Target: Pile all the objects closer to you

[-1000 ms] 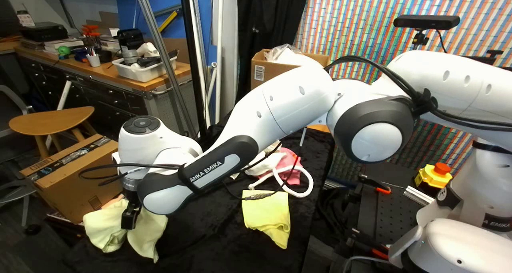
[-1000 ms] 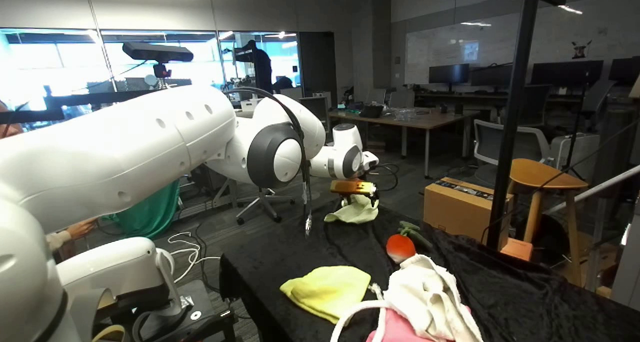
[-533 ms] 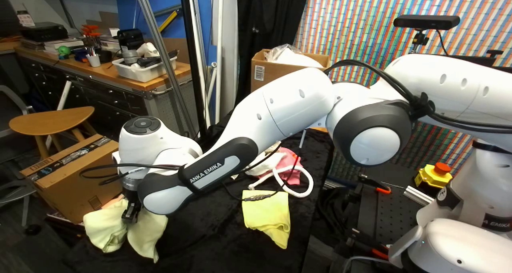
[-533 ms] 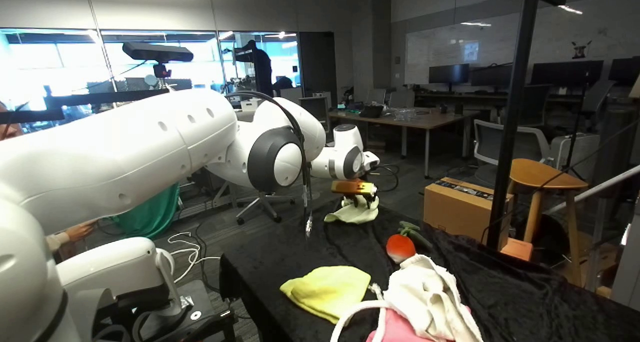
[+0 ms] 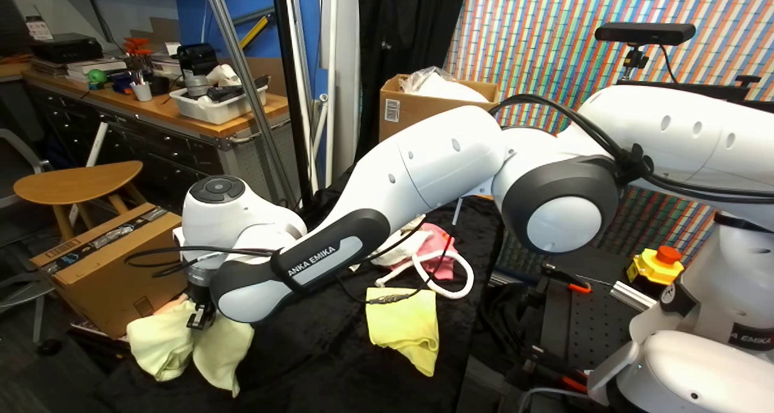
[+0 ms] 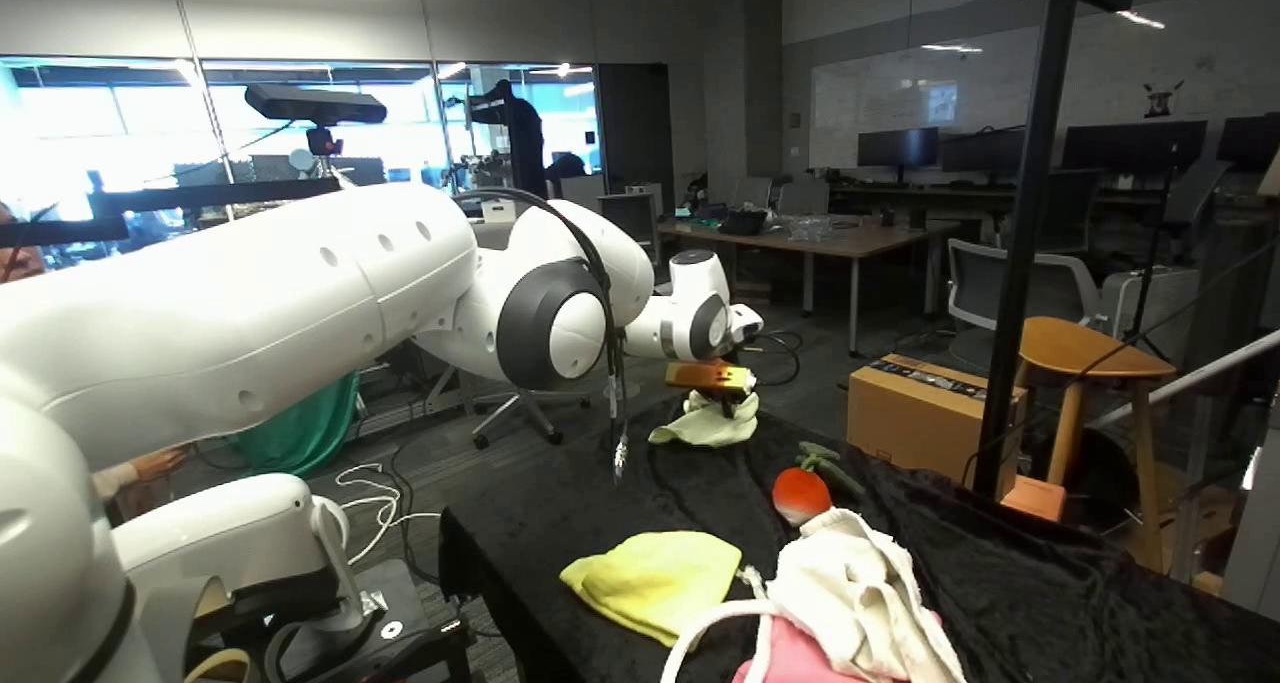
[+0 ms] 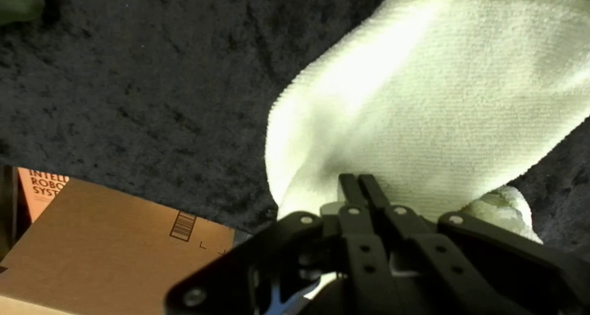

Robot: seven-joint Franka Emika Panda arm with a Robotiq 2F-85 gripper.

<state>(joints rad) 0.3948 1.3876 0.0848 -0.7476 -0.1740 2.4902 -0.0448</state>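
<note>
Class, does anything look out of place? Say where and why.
Yes: a thin black cable with a silvery section droops below the white robot arm, in front of the bright yellow cloth in an exterior view. Hanging so slack, it might snag.

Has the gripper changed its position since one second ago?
Yes, slightly. Against the taped cardboard box in an exterior view, the gripper has barely shifted in the picture.
</note>
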